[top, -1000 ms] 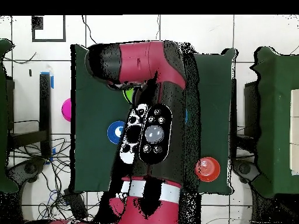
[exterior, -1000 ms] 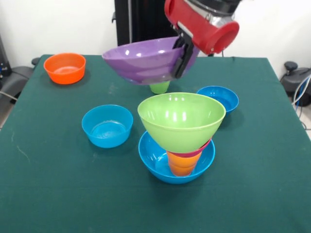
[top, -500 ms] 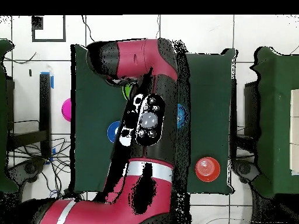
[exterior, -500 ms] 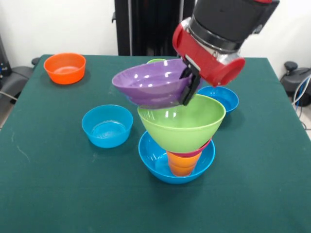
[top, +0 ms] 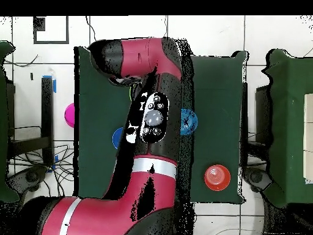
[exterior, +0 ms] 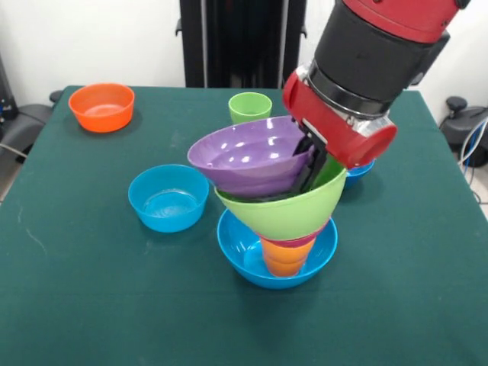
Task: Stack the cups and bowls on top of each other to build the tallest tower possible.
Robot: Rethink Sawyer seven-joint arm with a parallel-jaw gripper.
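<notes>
Tower (exterior: 286, 221) in the front view counts five pieces, with the gripper (exterior: 309, 164) pinching the purple bowl's (exterior: 248, 158) rim as it settles tilted into the lime bowl (exterior: 293, 212), while overhead the arm (top: 150, 122) hides it.

Hidden or cut off:
- Arm (exterior: 374, 53): upper part cut by the front view's top edge.
- Small blue bowl (exterior: 357, 174), front view: mostly behind the arm's red end; only a sliver of rim shows.
- Orange-yellow cup (exterior: 286, 255): top hidden under the lime green bowl (exterior: 290, 213).
- Pink-red bowl (exterior: 316, 235): only a thin edge visible.
- Tower, overhead view: covered by the arm (top: 150, 122).
- Gripper (exterior: 309, 169): fingertips hidden at the purple bowl (exterior: 248, 156); grip unclear.
</notes>
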